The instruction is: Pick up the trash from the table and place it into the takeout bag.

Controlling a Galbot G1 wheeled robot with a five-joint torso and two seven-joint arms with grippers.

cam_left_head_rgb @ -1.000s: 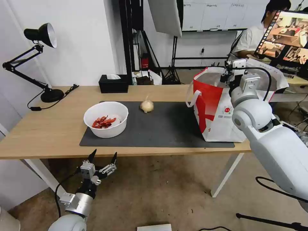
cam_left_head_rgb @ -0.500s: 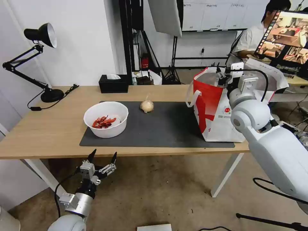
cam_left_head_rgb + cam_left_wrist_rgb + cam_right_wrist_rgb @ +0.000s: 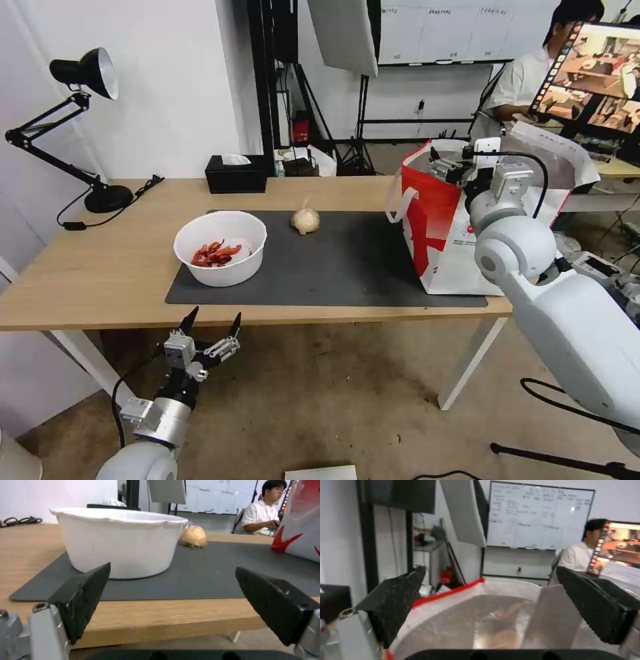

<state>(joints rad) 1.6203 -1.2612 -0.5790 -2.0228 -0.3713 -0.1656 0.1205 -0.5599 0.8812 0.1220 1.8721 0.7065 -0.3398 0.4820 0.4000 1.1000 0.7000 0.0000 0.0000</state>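
head view: the long light-wood table (image 3: 100,267) carries a large dark grey rectangular mat (image 3: 347,267). near the mat's left end stands a white round bowl (image 3: 220,248) with red crayfish shells (image 3: 215,254) lying in it. a small knotted bag with beige filling (image 3: 305,219) lies by the mat's far edge, well apart from the bowl. at the mat's right end stands the large boxy red-and-white takeout bag (image 3: 440,227), open at the top, with silver foil lining, a white loop handle and a small round red logo on its white side; the print under the logo is too small to read. a black tissue box (image 3: 235,173) sits at the table's far edge.

the right gripper (image 3: 445,165) hangs over the bag's open mouth, its jaws spread and empty. in the right wrist view the foil lining (image 3: 493,622) lies below the two black fingertips (image 3: 400,595); what is in the bag cannot be made out.

the left gripper (image 3: 210,330) is below the table's near edge, in front of the bowl, jaws spread wide and holding nothing. the left wrist view looks across the near edge at the bowl's white wall (image 3: 123,547) and the knotted bag (image 3: 194,537) beyond it.
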